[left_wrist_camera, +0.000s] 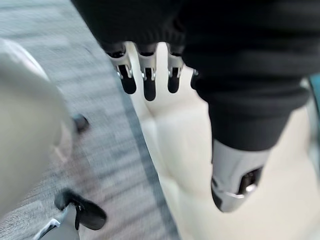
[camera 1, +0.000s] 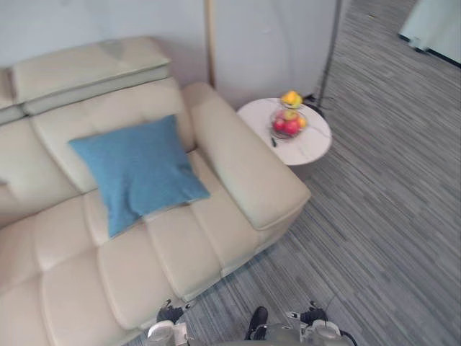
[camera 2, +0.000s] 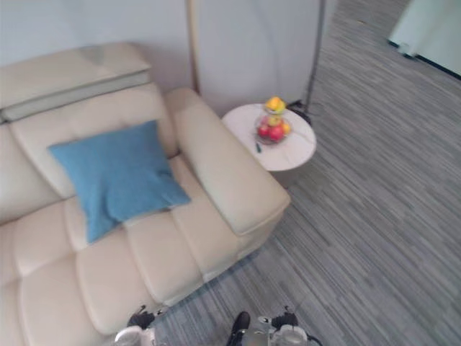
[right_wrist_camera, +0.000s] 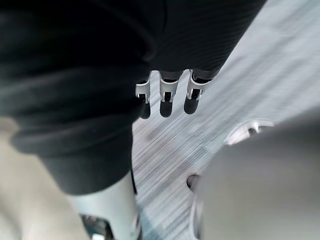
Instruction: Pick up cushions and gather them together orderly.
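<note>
Pre-grasp step: blue square fabric cushion (camera 1: pixel 137 173) leans on the cream leather sofa (camera 1: pixel 216 238) backrest, left of frame centre; left robot hand (left_wrist_camera: pixel 149 80) and right robot hand (right_wrist_camera: pixel 166 97) hang empty, fingers loosely apart; next move probably needs stepping closer and reaching for it.

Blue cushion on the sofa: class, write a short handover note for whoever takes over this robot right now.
Left robot hand: open, holding nothing, by the sofa edge.
Right robot hand: open, holding nothing, over the carpet.
Blue cushion: on the sofa seat, leaning on the backrest, untouched.
Done: nothing picked up yet.
Left: grasp the blue cushion and gather the cushions in order.
</note>
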Tool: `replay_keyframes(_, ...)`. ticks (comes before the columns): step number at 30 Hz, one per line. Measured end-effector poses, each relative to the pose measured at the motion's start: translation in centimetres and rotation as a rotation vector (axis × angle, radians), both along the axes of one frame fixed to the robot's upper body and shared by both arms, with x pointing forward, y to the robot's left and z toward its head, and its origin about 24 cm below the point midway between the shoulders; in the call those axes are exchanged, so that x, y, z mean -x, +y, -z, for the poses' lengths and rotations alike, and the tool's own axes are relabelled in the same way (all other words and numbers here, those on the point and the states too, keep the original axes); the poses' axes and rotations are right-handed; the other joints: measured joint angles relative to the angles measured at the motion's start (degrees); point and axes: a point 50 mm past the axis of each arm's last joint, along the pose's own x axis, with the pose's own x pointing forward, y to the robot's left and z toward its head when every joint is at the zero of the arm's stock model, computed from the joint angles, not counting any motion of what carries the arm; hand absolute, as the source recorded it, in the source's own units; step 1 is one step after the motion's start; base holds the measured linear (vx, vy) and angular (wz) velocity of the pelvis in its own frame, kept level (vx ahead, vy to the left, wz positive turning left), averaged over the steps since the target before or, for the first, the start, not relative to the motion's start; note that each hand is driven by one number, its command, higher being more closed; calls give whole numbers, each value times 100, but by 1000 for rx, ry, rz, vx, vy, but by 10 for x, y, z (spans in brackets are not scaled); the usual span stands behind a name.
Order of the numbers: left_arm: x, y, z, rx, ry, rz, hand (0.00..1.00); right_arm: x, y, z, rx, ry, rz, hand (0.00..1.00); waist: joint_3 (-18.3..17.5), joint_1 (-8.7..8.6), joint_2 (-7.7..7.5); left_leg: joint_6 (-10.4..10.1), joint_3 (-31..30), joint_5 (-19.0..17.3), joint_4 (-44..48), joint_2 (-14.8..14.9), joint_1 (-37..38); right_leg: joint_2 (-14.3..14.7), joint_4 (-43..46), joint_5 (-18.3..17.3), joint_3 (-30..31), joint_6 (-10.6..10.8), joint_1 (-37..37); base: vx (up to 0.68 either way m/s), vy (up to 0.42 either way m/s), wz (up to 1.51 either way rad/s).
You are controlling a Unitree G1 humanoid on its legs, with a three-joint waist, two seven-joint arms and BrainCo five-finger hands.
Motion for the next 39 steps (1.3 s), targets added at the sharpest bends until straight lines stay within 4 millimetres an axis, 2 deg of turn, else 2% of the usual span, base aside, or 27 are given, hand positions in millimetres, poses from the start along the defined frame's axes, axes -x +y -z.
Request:
replay_keyframes(1,-3,0,-1,-2,-7,15,0,-2,-3,-1,7,-5,2,0,19,-24,34,-14,39,9,46,27,83,134,9,-132,271,47,-29,96,-250,-105)
replay_keyframes(3,-6,1,-2,-6,-14,48,0,-3,-4,-2,6,-13,12,0,58,-117,38,-15,14,9,770,288,-42,223,153,-310,495,32,-101,109,-229,-82)
replay_keyframes(4,-6,2,-2,-6,-13,49,0,-4,-4,-2,5,-18,13,0,121,-142,31,26,-132,28,1698,617,-254,328,215,-396,677,-8,-31,137,-251,-83)
replay_keyframes(5,-3,2,-1,-4,-7,36,0,-6,-3,-2,6,-22,13,0,238,-124,87,454,-456,148,2769,999,-499,536,198,-448,954,-115,178,120,-236,-108)
replay_keyframes(6,1,1,0,3,-2,21,0,-6,-3,-2,7,-19,9,0,286,-70,99,642,-898,74,3505,1143,-770,676,217,-516,1158,-154,284,118,-151,-118)
replay_keyframes(8,1,3,-1,-5,-5,24,0,-6,-3,-2,6,-16,12,0,296,-17,140,362,-1653,-244,4110,957,-1284,847,289,-648,1602,-274,365,136,-57,-132)
replay_keyframes(9,3,3,0,-8,-2,28,0,-5,-3,-1,4,-9,16,0,309,5,119,324,-2051,-348,4005,686,-1555,919,271,-660,1875,-227,429,179,-58,-154)
replay_keyframes(11,2,3,-1,-8,-11,26,0,-6,-3,-2,7,-10,17,0,323,54,113,247,-2412,-447,3477,382,-1778,1055,267,-670,2416,-149,518,213,-26,-152)
replay_keyframes(13,2,2,-1,-6,-14,22,0,-5,-3,-1,8,-7,15,0,326,100,114,130,-3056,-490,2513,-48,-1882,1194,258,-691,2987,-90,575,228,69,-159)
replay_keyframes(15,1,1,-2,-4,-17,23,0,-5,-2,-1,10,-6,12,0,315,136,107,108,-3778,-437,1674,-438,-1877,1269,255,-731,3472,1,602,253,150,-145)
replay_keyframes(16,1,0,-1,-2,-18,23,0,-5,-2,-1,11,-6,10,0,305,156,119,206,-4112,-260,1188,-576,-1829,1323,254,-739,3788,53,601,336,216,-146)
replay_keyframes(17,2,-2,-1,4,-13,22,0,-4,-3,-1,13,-4,10,0,284,163,157,200,-4156,129,851,-586,-1718,1408,275,-785,4056,145,597,287,183,-145)
replay_keyframes(18,3,-1,0,2,-10,21,0,-4,-2,-1,11,-3,10,0,275,180,162,38,-4083,289,753,-575,-1606,1427,307,-814,4198,193,610,316,213,-115)
replay_keyframes(19,3,3,-1,-6,-8,18,0,-3,-1,-1,8,-2,11,0,202,153,72,58,-3783,292,648,-570,-1503,1336,308,-883,4287,362,603,321,201,-91)
replay_keyframes(21,1,4,-2,-11,-14,21,0,4,3,2,-3,13,20,0,155,164,-49,145,-3474,236,577,-581,-1386,1215,183,-836,4287,510,674,319,205,-74)
replay_keyframes(24,-1,3,-1,-8,-9,35,0,5,3,2,-10,12,32,0,155,204,-72,250,-2911,73,366,-557,-965,1124,153,-834,4251,621,727,169,107,-86)
replay_keyframes(26,2,3,0,-13,8,52,0,-4,6,0,-21,-9,26,0,203,219,4,252,-2326,42,256,-456,-652,941,565,-967,3465,997,466,136,28,-120)
replay_keyframes(27,2,3,0,-19,10,74,0,-6,7,0,-23,-11,21,0,203,221,-5,252,-2156,42,236,-434,-584,782,643,-984,2974,969,386,95,-24,-117)
replay_keyframes(28,1,4,0,-35,13,113,0,-9,10,0,-28,-11,7,0,203,209,3,252,-1913,42,199,-406,-485,378,612,-985,1907,810,290,123,-76,-118)
replay_keyframes(29,3,8,0,-48,25,134,0,-10,12,1,-34,-7,-5,0,212,212,-39,253,-1752,41,198,-399,-406,46,449,-869,1088,626,238,133,-115,-117)
replay_keyframes(30,4,11,1,-56,35,141,0,-11,12,1,-34,-4,-7,0,191,209,-83,236,-1685,30,196,-392,-356,-48,461,-776,789,453,188,169,-188,-105)
replay_keyframes(31,4,12,1,-59,44,144,0,-12,7,0,-20,-8,-7,0,201,183,-12,229,-1669,29,188,-298,-275,64,477,-684,657,323,226,191,-221,-94)
replay_keyframes(34,2,1,2,-37,43,179,0,-3,-11,1,17,27,8,0,211,152,228,214,-1656,20,180,-188,-18,390,310,-704,1019,262,340,218,-187,-80)
replay_keyframes(35,1,0,2,-34,42,182,0,-3,-14,1,25,29,11,0,211,134,241,205,-1658,15,338,-134,-45,423,263,-716,1067,243,375,180,-130,-60)
replay_keyframes(37,-1,0,2,-32,40,184,0,4,-22,1,39,39,36,0,248,48,256,166,-1745,-7,1843,200,-479,590,56,-762,1179,178,668,162,-124,-41)
replay_keyframes(38,-1,-1,2,-26,40,180,0,5,-22,1,40,37,45,0,296,49,326,380,-1895,135,2836,453,-774,712,-30,-805,1245,127,879,159,-73,-60)
replay_keyframes(39,0,-3,2,-8,32,149,0,3,-23,0,42,26,52,0,401,84,357,894,-2127,435,3878,645,-1162,797,-15,-969,1476,20,1087,156,28,-97)
